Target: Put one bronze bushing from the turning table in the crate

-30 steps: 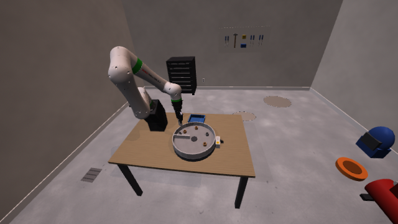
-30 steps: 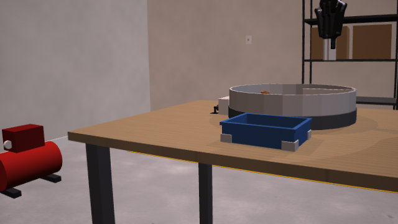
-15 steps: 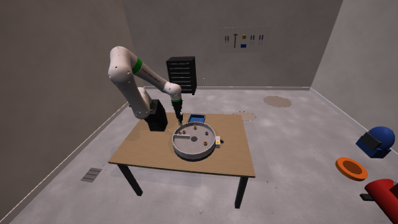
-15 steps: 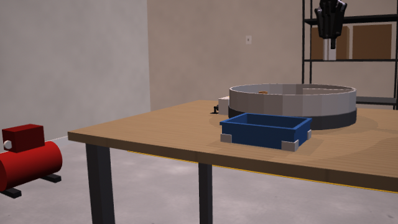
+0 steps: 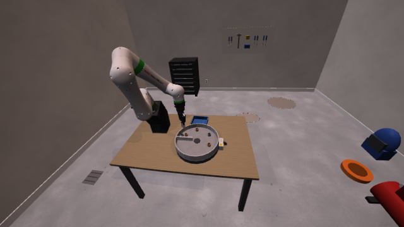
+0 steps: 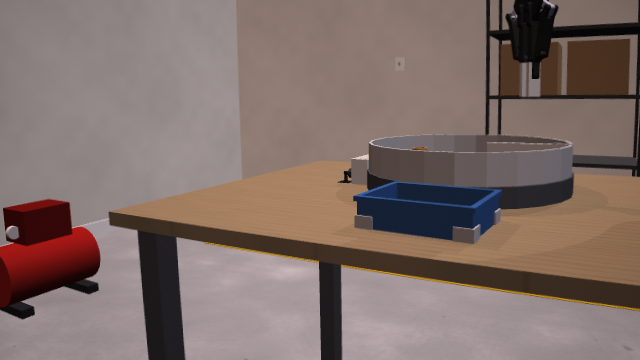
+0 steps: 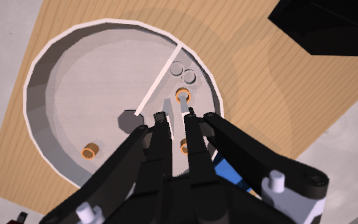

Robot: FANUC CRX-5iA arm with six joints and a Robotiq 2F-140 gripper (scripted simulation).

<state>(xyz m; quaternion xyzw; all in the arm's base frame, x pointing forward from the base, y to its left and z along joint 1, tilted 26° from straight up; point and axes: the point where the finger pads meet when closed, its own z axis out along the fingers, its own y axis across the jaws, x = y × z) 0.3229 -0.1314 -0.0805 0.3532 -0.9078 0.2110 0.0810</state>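
Note:
The grey round turning table [image 5: 197, 142] stands on the wooden table; it also shows in the exterior view [image 6: 470, 165] and in the wrist view [image 7: 120, 100]. Bronze bushings lie on it: one [image 7: 182, 95] just ahead of my fingertips, one [image 7: 184, 146] under the fingers, one [image 7: 90, 151] at the left. Two grey bushings [image 7: 183, 72] lie near the rim. The blue crate [image 5: 199, 120] [image 6: 427, 209] stands beside the table's rim and looks empty. My gripper [image 5: 182, 123] [image 6: 531, 77] [image 7: 176, 106] hangs well above the rim, fingers a narrow gap apart, holding nothing.
A white bar [image 7: 157, 82] runs from the turning table's hub to its rim. A small white box [image 5: 221, 142] sits against the right side of the turning table in the top view. The arm's black base [image 5: 159, 120] stands at the table corner.

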